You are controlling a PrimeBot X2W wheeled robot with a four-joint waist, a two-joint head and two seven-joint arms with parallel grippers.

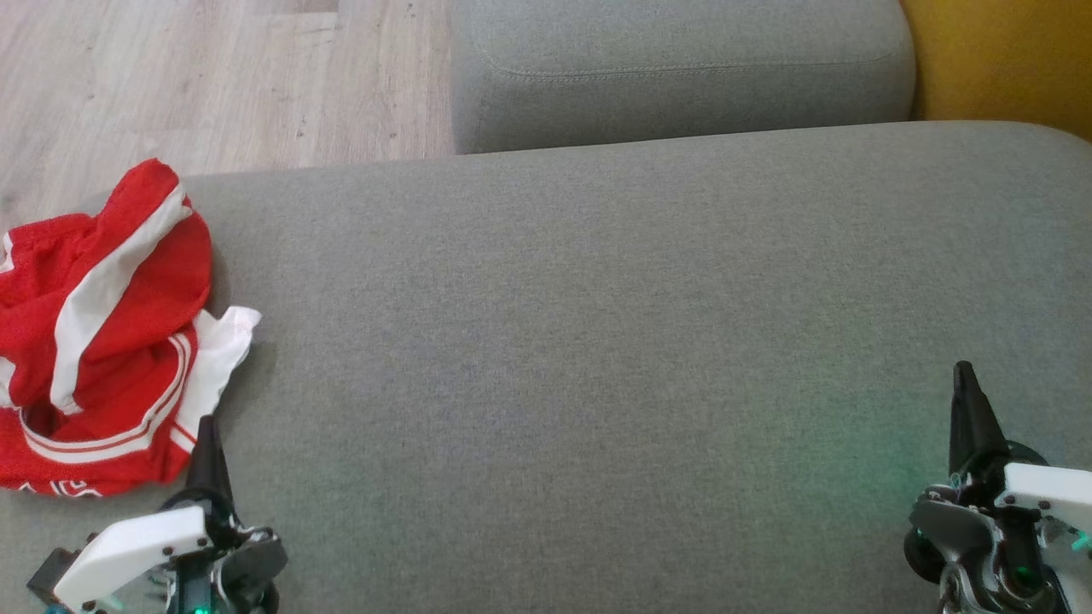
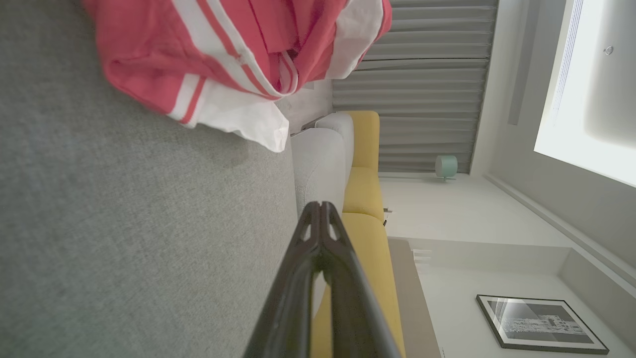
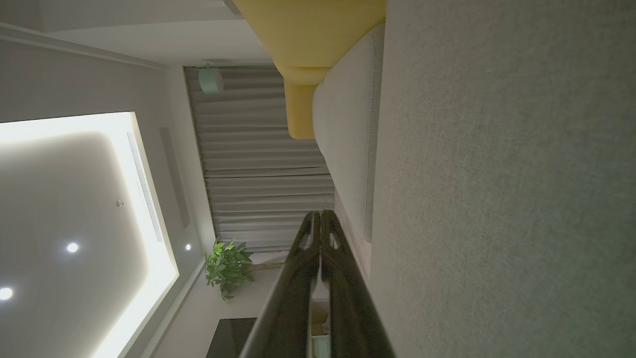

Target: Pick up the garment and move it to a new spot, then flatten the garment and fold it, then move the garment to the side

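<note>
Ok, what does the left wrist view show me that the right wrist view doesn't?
Left wrist view, not the right: the crumpled red and white garment lying on the grey cushion, ahead of the shut left gripper and apart from it. Right wrist view, not the left: a potted plant and lit ceiling spotlights, past the shut right gripper. Both: the grey cushion, the yellow sofa and the pleated curtains.
</note>
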